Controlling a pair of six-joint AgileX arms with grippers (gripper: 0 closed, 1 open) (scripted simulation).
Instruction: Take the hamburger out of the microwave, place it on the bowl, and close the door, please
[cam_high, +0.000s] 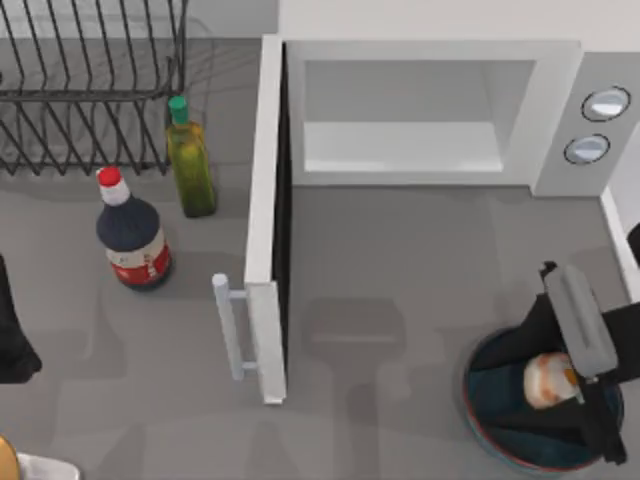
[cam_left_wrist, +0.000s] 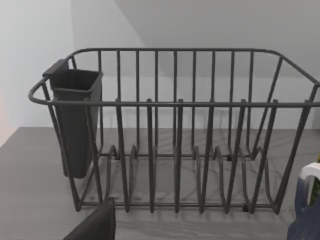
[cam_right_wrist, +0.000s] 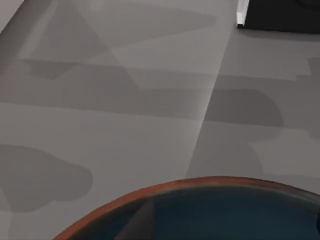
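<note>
I'm seeing a dark wire dish rack (cam_high: 90, 90) sitting at the back left of the grey table (cam_high: 400, 260). Taking that rack as my landmark: a green-capped bottle of yellowish oil (cam_high: 190, 160) is standing upright just off its front right corner, and a dark sauce bottle with a red cap and a red-and-white label (cam_high: 132, 235) is standing in front of the rack, near the oil bottle but apart from it. A dark utensil cup (cam_left_wrist: 75, 120) is hanging on one end of the rack.

grey table (cam_high: 420, 260), pale wall (cam_left_wrist: 30, 60)
</note>
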